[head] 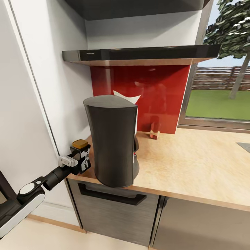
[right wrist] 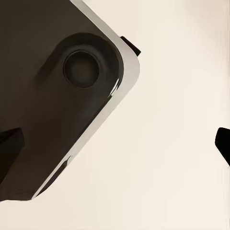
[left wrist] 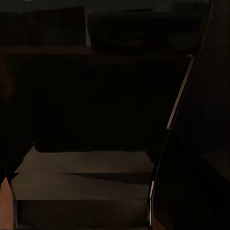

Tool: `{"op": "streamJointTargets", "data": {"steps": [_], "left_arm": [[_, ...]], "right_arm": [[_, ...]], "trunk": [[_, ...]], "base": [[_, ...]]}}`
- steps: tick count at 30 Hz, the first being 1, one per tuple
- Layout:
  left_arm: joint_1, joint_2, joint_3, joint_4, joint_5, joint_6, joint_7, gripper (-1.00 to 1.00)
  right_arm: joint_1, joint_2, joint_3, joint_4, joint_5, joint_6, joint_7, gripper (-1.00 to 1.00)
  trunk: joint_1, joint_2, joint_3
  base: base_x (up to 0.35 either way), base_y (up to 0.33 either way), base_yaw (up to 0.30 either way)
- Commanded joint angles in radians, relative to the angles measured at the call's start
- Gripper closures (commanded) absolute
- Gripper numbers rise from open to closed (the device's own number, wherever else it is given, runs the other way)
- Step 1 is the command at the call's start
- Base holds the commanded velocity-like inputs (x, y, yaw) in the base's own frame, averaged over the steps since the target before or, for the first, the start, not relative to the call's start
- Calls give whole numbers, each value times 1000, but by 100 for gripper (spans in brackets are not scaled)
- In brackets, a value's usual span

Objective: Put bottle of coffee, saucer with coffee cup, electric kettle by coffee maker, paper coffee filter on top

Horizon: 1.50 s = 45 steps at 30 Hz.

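Observation:
The coffee maker (head: 113,142) stands tall and dark grey at the left end of the countertop (head: 194,166). A white pointed shape (head: 127,97), perhaps the paper coffee filter, sticks up behind its top. Just to its left, at the counter's corner, my left gripper (head: 79,160) is shut on the bottle of coffee (head: 81,152), a dark jar with an amber lid and white label. Whether the jar rests on the counter I cannot tell. The black kitchen shelf (head: 139,54) hangs above. My right gripper (right wrist: 115,143) is open above the cream floor.
A white wall panel (head: 38,104) closes off the counter's left side. A small red and wood block (head: 155,132) sits by the red backsplash (head: 156,93). A grey sink corner (head: 244,146) shows at far right, with a window (head: 218,97) behind. The robot's dark base (right wrist: 52,96) is below the right gripper.

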Motion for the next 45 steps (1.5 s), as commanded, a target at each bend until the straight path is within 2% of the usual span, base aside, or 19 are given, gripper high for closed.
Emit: {"op": "streamJointTargets", "data": {"steps": [1,31,45], "left_arm": [[-1,1,-3,1,9,-3,-2,100],[-1,0,-3,27,9,-4,-2,100],[-1,0,-4,28,9,-4,4,100]], "right_arm": [[-1,0,5,3,-8,-6,6,-100],[-1,0,4,3,-8,-6,6,-100],[-1,0,2,3,-8,-6,6,-100]], "trunk": [[0,-1,-1],[0,-1,-1],[0,-1,-17]], "base": [[63,0,0],[5,0,0],[0,0,0]]}}
